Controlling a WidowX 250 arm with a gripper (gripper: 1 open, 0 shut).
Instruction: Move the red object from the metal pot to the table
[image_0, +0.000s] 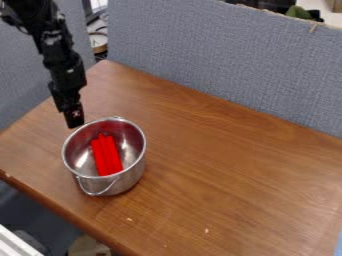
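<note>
There is one desk (227, 150), big and brown, made of wood with lines in it. Its corners are round. A gray cloth wall (214, 60) stands along its far side.

On the near left part of the desk sits one metal pot (104, 156). It is small, round and shiny silver, with straight sides. A thin wire handle hangs down on its near side.

My arm comes down from the top left. My one end effector (74, 119) is black and points down. It hangs just above the far left edge of the pot. Its fingers are spread apart and I am holding nothing.

Inside the pot lies one red object (106, 153). It is a small bright red block, longer than it is wide, and looks like plastic. It rests on the pot's bottom, shorter than the pot is wide. Its long way runs from far to near, with the near end leaning a little to the right.
</note>
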